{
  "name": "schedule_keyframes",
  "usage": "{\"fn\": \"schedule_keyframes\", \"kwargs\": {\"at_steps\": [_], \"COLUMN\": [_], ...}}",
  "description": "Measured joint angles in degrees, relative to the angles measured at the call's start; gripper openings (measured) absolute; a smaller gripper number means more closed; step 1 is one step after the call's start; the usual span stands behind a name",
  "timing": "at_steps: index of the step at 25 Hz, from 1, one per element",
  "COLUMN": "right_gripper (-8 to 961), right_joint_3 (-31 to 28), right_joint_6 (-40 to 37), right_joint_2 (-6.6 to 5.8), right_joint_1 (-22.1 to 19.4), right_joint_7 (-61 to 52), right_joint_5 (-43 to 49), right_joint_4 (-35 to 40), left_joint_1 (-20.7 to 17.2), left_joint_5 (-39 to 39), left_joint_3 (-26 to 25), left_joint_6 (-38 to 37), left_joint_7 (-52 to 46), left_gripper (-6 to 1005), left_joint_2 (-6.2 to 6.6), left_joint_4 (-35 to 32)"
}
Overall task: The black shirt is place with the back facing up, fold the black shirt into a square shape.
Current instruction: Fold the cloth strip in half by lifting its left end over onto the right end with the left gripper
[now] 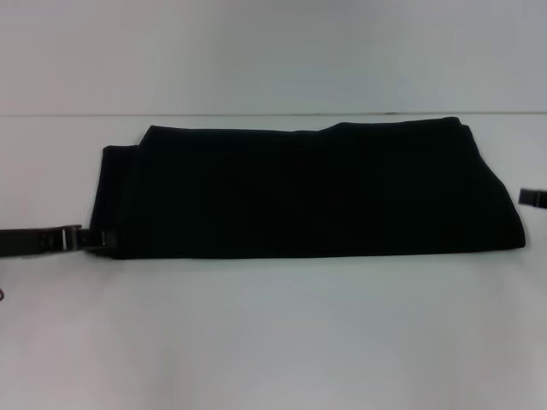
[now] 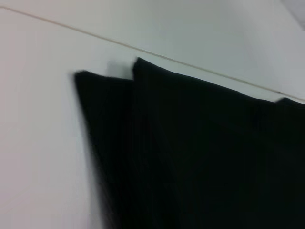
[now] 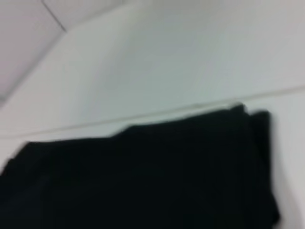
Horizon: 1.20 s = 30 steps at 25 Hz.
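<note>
The black shirt (image 1: pixel 308 192) lies flat on the white counter (image 1: pixel 273 333), already folded into a long band with doubled layers showing at its far edge. The left hand (image 1: pixel 90 239) is low above the counter, over the band's near-left corner, its tips just above the cloth; whether they are parted or closed I cannot tell. The right hand (image 1: pixel 532 198) shows only as a dark tip just beside the shirt's right end, apart from it, and its state cannot be told either.

The band likely needs an end-to-end fold to become square. The main risk is the left hand catching only the top layer at that corner: the lower layers would stay on the counter and the stack would splay open. Black fingers against black cloth also make a missed or shallow grip hard to judge, and dragging one corner alone could skew the band.
</note>
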State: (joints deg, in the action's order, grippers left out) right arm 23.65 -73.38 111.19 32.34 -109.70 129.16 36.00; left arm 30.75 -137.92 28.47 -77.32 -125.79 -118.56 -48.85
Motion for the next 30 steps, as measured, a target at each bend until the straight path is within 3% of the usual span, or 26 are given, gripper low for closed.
{"fn": "schedule_keyframes", "kwargs": {"at_steps": [9,16,18,23,26,30], "right_gripper": [624,834,857,902,903,904], "right_joint_3": [0.47,1.26,1.84,3.93,4.43,4.43], "right_joint_6": [-3.84,-2.7,-2.38,-3.6,-7.32,-10.27], "right_joint_2": [0.83,1.03,1.01,0.72,0.4,0.34], "right_joint_1": [1.27,3.39,3.68,3.98,4.2,4.48], "right_joint_7": [8.32,9.56,9.78,10.05,12.39,13.98], "right_joint_5": [-6.04,-5.86,-5.84,-5.87,-6.03,-6.07], "right_joint_4": [0.96,0.59,0.53,0.97,1.01,1.05], "left_joint_1": [0.33,2.93,3.39,3.51,3.24,3.21], "left_joint_5": [1.1,-0.43,-0.9,-1.46,-1.85,-2.86], "left_joint_3": [-10.18,-9.66,-9.28,-9.14,-9.13,-9.14], "left_joint_6": [-17.81,-17.23,-16.05,-11.18,-9.12,-6.01], "left_joint_7": [-2.45,-14.74,-17.1,-23.23,-25.6,-28.16], "left_gripper": [454,653,729,731,890,892], "left_joint_2": [2.08,3.11,3.24,3.41,3.41,3.38], "left_joint_4": [1.43,7.99,9.77,11.65,11.83,12.0]}}
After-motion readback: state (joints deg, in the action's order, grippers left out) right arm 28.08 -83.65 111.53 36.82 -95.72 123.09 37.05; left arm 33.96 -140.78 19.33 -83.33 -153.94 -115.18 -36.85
